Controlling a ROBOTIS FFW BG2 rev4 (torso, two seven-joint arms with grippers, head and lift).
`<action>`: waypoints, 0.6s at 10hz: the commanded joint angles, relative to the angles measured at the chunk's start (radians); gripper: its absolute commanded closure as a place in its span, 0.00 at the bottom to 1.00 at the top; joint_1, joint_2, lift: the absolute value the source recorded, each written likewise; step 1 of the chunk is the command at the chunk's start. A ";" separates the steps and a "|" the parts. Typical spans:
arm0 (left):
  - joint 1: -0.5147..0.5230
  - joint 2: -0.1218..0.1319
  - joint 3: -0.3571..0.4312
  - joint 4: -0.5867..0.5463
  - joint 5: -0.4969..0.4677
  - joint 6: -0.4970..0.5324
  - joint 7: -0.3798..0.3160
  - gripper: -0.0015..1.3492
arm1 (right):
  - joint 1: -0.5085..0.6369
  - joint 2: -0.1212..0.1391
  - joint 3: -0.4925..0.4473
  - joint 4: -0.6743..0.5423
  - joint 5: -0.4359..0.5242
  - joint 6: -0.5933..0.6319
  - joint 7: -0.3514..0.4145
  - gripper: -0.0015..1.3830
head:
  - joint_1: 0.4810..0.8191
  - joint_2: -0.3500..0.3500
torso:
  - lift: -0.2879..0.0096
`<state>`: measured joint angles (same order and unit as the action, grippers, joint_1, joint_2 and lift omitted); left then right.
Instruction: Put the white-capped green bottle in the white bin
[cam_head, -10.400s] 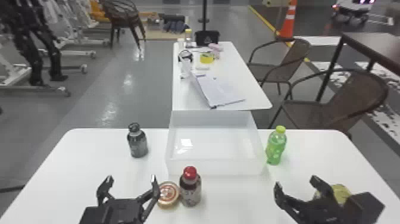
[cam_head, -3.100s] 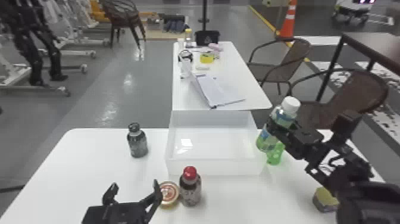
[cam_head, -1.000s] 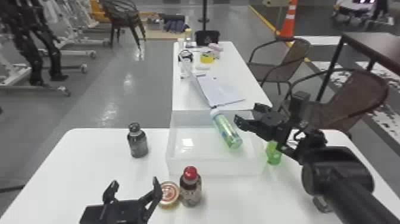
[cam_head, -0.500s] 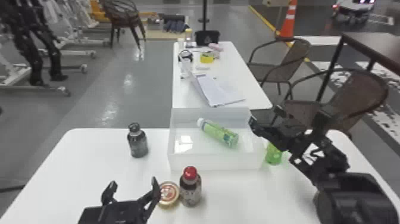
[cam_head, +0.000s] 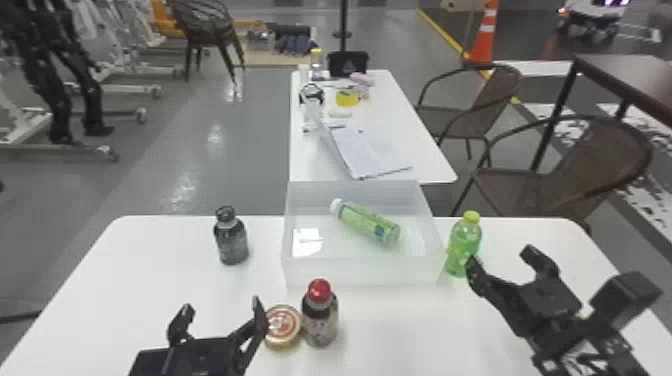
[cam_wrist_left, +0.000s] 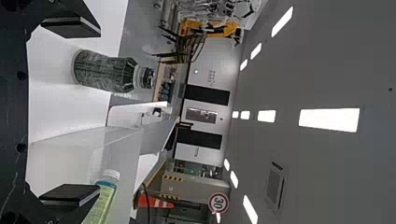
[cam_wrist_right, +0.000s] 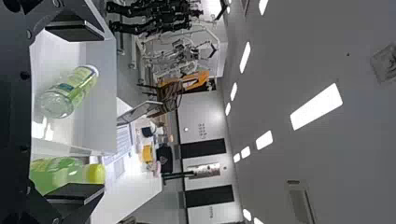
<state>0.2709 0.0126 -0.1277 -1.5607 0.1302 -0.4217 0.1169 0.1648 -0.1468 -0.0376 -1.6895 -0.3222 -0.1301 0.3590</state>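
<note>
Counter (cam_head: 150, 295): white, carried the bin, both green bottles, the dark bottle, the red-capped bottle and the lidded jar.
Left gripper (cam_head: 222, 310): released, fingers spread, over the near left part.
Lidded jar (cam_head: 282, 324): just right of the left gripper's right finger, gold rim, red-and-white top; contact with the finger, can't tell.
Red-capped bottle (cam_head: 320, 317): upright, dark, just beside the jar on its right.
Right gripper (cam_head: 500, 260): released, fingers spread, right of the bin, one fingertip in front of the yellow-capped bottle in head view; contact, can't tell.
Yellow-capped bottle (cam_head: 463, 247): green, upright, just right of the bin.
Dark bottle (cam_head: 231, 242): upright, dark cap, left of the bin, apart from it.
Bin (cam_head: 360, 272): white, see-through walls, at the counter's far middle.
White-capped green bottle (cam_head: 367, 224): inside the bin, on its side, cap toward far left, base toward near right; clear of both grippers.
Far table (cam_head: 410, 135): white, past the bin, held an open binder (cam_head: 372, 152), a yellow roll (cam_head: 347, 97) and a black box (cam_head: 348, 64).
Orange cone (cam_head: 484, 42): on the floor, far right.
</note>
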 joint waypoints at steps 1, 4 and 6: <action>0.002 0.000 0.000 0.001 -0.001 -0.002 0.001 0.09 | 0.102 0.013 -0.039 -0.064 0.011 0.012 0.000 0.11 | 0.20 0.50 | 0.63; 0.011 0.000 0.003 -0.001 -0.004 -0.002 0.001 0.09 | 0.231 0.019 -0.054 -0.148 0.034 0.121 -0.009 0.11 | 0.20 0.50 | 0.63; 0.013 0.000 0.005 -0.002 -0.008 -0.002 0.001 0.09 | 0.229 0.056 -0.056 -0.142 0.063 0.110 -0.009 0.11 | 0.20 0.50 | 0.63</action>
<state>0.2837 0.0123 -0.1231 -1.5626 0.1235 -0.4234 0.1181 0.3964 -0.1016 -0.0927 -1.8350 -0.2685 -0.0155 0.3496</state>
